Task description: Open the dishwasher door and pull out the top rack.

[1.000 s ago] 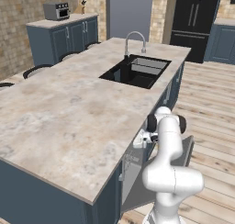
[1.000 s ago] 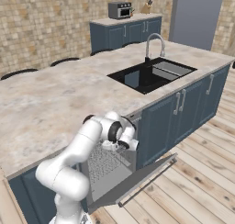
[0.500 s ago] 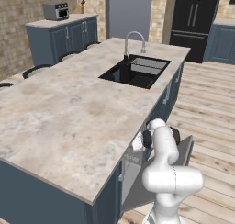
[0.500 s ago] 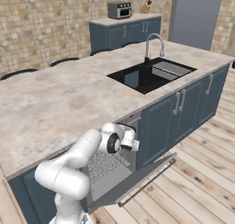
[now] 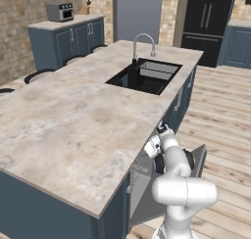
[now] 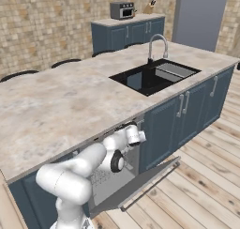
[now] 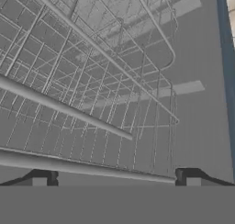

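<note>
1. Left base view: I see the dishwasher door hanging partly open, tipped out from the island's side at about 5 o'clock, its top edge leaning toward the wooden floor. The arm rises in front of it and bends in under the desk edge. The sink with its tap sits at 12 o'clock on the desk.

2. Right base view: the door is tilted down and outward on its bottom hinge, grey inner face up, a thin bar along its outer edge. The arm's wrist reaches into the opening just below the desk edge; I cannot make out the fingers here. Faint wire mesh of a rack shows low inside the opening, behind the arm.

3. Hand view: the hand is released, its two tips spread wide at 6 o'clock, gripping nothing. The top rack spreads ahead as pale grey wire grid, with a thicker front rail running just above the fingertips.
</note>
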Controlling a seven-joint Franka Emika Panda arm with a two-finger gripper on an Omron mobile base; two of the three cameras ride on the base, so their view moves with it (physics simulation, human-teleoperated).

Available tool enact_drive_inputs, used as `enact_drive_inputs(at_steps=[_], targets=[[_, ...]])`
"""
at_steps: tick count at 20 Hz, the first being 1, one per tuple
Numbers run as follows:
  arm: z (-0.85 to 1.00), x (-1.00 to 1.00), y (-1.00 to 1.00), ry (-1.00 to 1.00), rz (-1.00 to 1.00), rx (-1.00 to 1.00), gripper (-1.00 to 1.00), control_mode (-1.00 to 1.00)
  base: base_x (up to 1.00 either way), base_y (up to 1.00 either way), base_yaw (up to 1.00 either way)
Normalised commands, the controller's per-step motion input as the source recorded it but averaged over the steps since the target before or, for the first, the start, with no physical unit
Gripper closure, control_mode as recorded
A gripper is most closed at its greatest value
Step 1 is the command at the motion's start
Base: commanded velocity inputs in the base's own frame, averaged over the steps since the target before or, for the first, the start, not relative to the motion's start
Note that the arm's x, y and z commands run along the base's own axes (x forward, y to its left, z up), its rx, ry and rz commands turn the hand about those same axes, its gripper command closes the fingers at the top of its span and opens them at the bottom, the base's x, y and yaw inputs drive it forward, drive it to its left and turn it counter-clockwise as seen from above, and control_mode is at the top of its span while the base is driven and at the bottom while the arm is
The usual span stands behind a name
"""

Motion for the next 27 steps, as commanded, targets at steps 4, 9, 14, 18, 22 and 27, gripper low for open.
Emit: enact_drive_inputs(at_steps=[4, 9, 14, 18, 22, 27], targets=[[-0.28, -0.73, -0.73, -0.04, 0.09, -0.28, -1.00, -1.00, 0.00, 0.00, 0.00], [-0.31, -1.00, -0.96, -0.02, 0.13, -0.17, -1.00, -1.00, 0.00, 0.00, 0.00], [-0.29, -1.00, -0.92, 0.00, 0.14, -0.14, -1.00, -1.00, 0.00, 0.00, 0.00], [-0.24, -0.96, -0.72, 0.00, 0.14, -0.20, -1.00, -1.00, 0.00, 0.00, 0.00], [-0.03, -0.52, -0.35, 0.00, 0.13, -0.24, -1.00, -1.00, 0.00, 0.00, 0.00], [0.05, -0.45, -0.09, 0.00, 0.13, -0.21, -1.00, -1.00, 0.00, 0.00, 0.00]])
